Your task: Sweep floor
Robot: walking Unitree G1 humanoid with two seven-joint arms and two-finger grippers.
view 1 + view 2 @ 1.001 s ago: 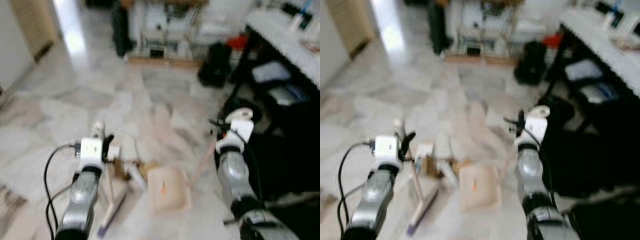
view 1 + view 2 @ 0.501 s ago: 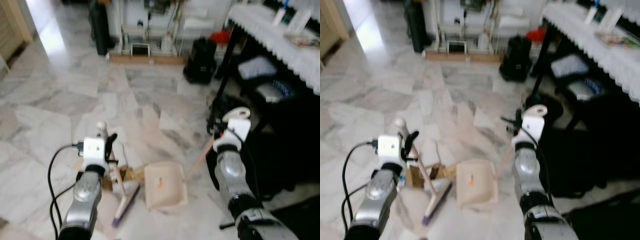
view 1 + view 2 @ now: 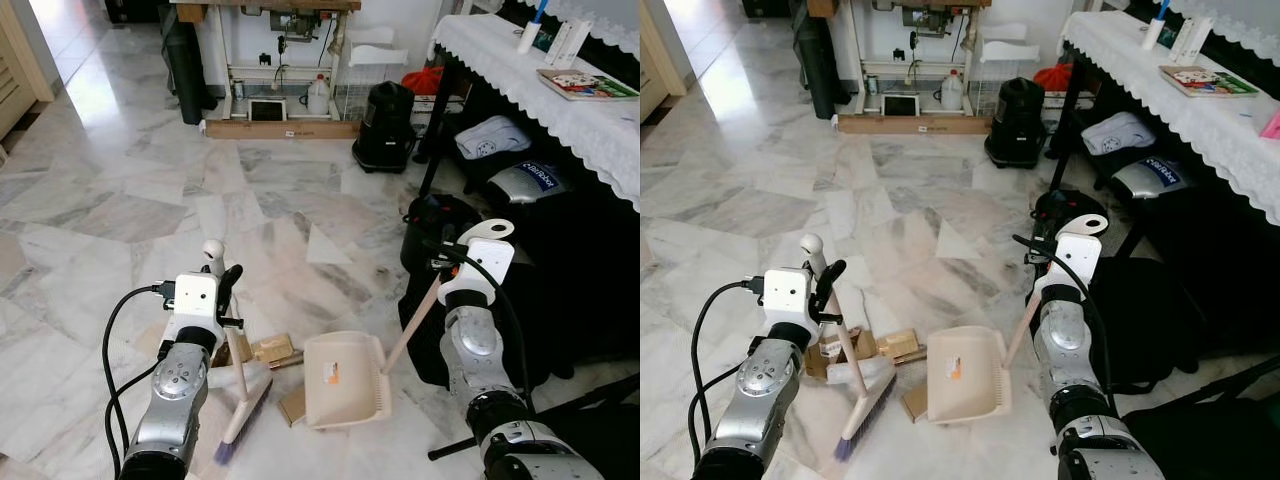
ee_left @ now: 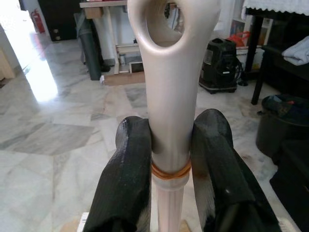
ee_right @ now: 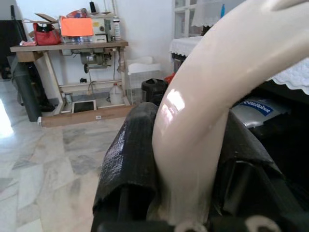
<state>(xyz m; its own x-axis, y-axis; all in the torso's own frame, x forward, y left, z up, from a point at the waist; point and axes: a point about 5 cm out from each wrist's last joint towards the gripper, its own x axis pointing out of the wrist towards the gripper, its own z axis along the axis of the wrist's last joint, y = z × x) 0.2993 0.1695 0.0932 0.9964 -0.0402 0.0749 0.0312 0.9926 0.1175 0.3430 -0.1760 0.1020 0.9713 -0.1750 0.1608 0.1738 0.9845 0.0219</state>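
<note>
I have the left end effector [image 4: 169,159] clamped on the broom [image 3: 236,385], its two black fingers [image 4: 126,174] pressed against either side of the cream handle just below the hanging loop at its top. From the head camera the handle slants down from that grip to the brush head, whose purple bristles rest on the marble floor [image 3: 120,200] in front of my left arm.

My right end effector [image 5: 188,159] is closed around the curved top of the dustpan handle [image 3: 412,325], a pale stick that runs down and toward my left to the dustpan [image 3: 345,380]. The cream pan sits flat on the floor between my two arms, its open mouth facing the broom. Inside the pan I can make out a small orange mark or scrap on its bed; I cannot tell which.

Beside the brush head, between it and the pan, lie some brown cardboard scraps [image 3: 272,349], and one more piece [image 3: 293,405] sits at the pan's near-left corner, touching or just beside its edge.

Further off, a black bin [image 3: 385,125] stands near a counter [image 3: 560,100] draped in white lace on my right, with a book [image 3: 588,85] on top.
</note>
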